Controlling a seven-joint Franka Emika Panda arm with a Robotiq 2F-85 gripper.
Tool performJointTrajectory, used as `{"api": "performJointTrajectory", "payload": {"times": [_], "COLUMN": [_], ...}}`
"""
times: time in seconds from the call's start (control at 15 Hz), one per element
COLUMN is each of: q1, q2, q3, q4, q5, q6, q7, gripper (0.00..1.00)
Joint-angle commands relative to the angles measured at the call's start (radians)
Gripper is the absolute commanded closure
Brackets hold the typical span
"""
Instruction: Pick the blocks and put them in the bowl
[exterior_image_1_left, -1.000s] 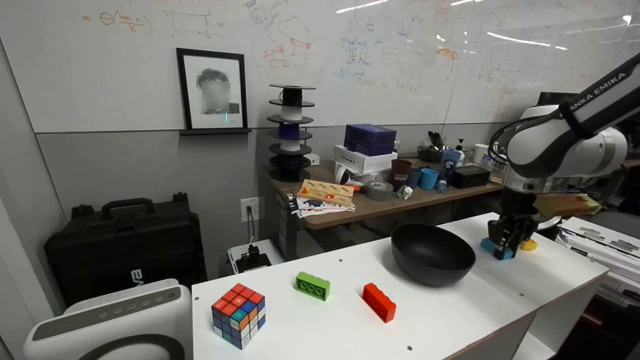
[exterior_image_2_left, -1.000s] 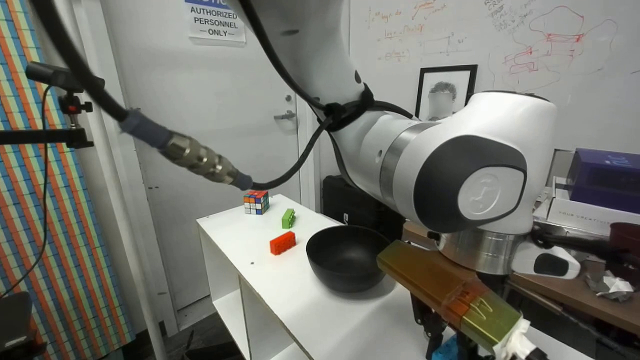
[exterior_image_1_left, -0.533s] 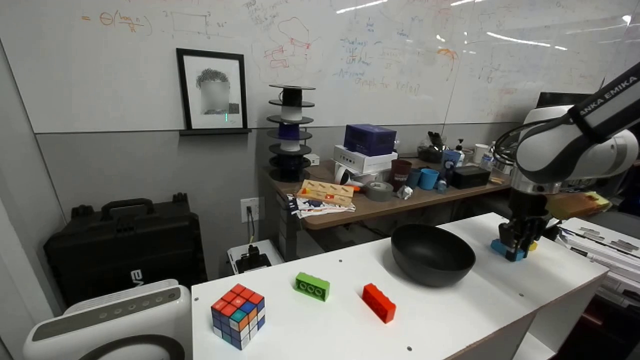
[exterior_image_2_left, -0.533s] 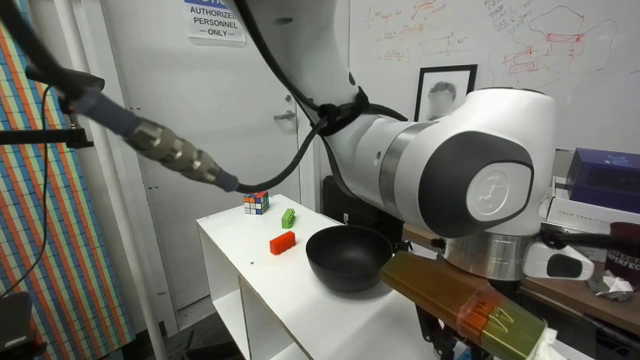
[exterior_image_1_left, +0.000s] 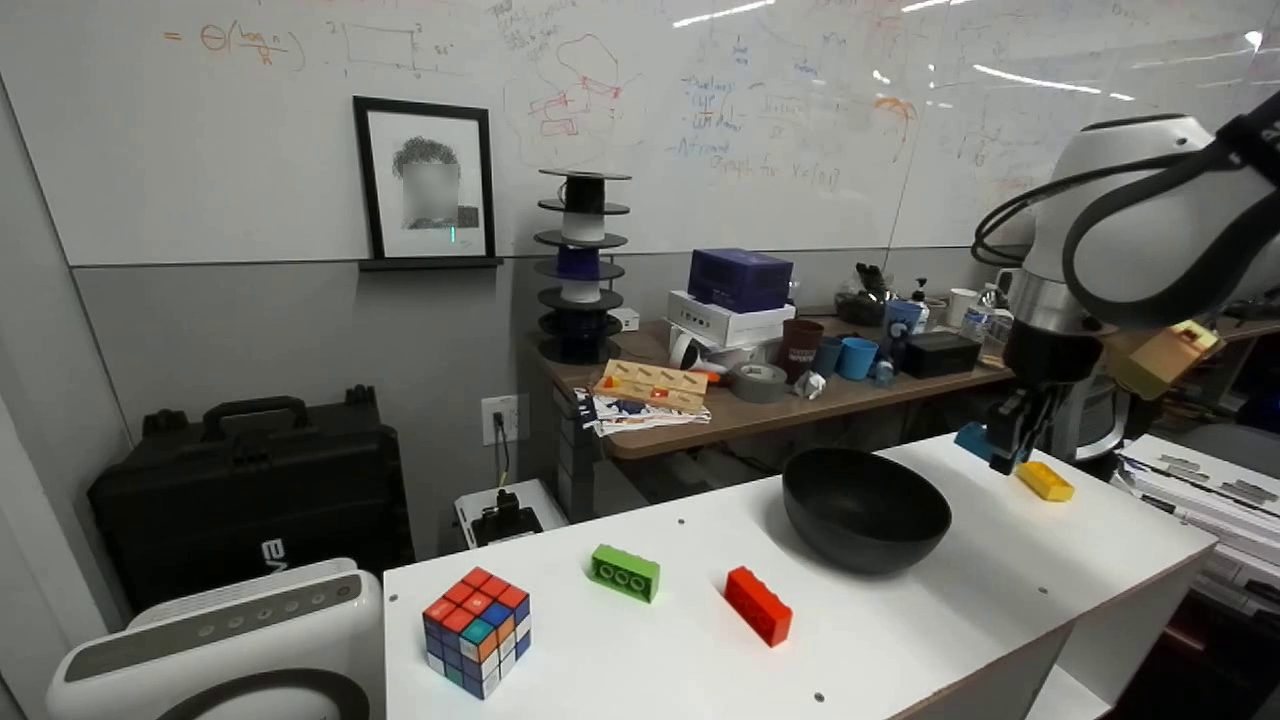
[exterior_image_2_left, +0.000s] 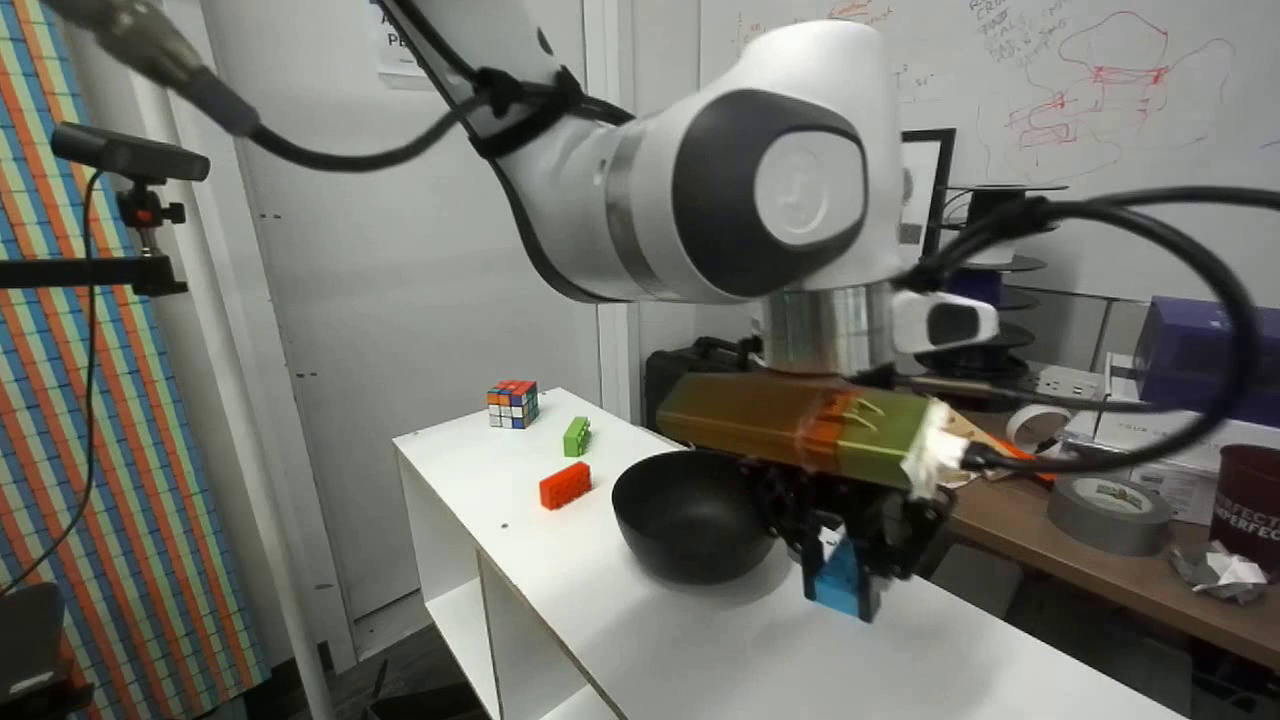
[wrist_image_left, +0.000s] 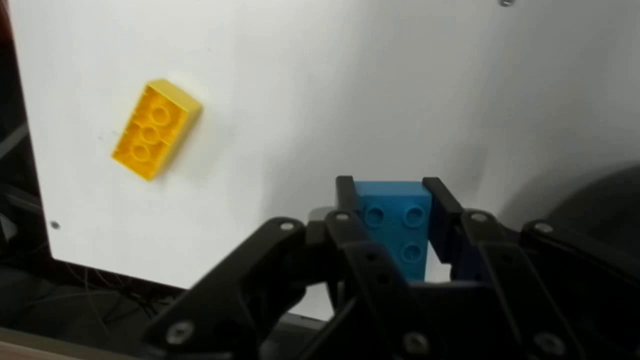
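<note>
Blue block (wrist_image_left: 395, 232): I have it in my hand (wrist_image_left: 390, 189), the two tips drawn in to just its width and clamping it from opposite sides, its studs facing me in the wrist view. I hold it in the air above the white bench (exterior_image_1_left: 650, 680), near the bowl (exterior_image_1_left: 850, 550) but outside it. The bowl stands upright on the bench, between my hand and the red block (exterior_image_1_left: 758, 605). The yellow block (wrist_image_left: 150, 132) lies near one end of the bench, upside down, its hollow underside facing up in the wrist view. On the far side of the bowl from my hand, both exterior views give me the red block and, farther along, the green block (exterior_image_1_left: 625, 574); the green one rests on its side. Past them, by the opposite end, I can see the multicoloured puzzle cube (exterior_image_1_left: 478, 632).
</note>
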Motion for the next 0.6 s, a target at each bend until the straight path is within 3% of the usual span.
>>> {"api": "performJointTrajectory", "payload": {"times": [0.0, 0.27, 0.33, 0.4, 0.53], "q1": [0.005, -0.001, -0.005, -0.005, -0.021], "q2": [-0.136, -0.155, -0.152, -0.15, -0.147], "q3": [0.085, 0.164, 0.176, 0.183, 0.209], "q4": [-0.175, -0.239, -0.244, -0.25, -0.253], "q5": [0.01, 0.025, 0.027, 0.026, 0.039], "q6": [0.127, 0.239, 0.249, 0.27, 0.292], "q7": [-0.076, -0.137, -0.15, -0.158, -0.182], "gripper": [0.89, 0.89, 0.39, 0.38, 0.24]}}
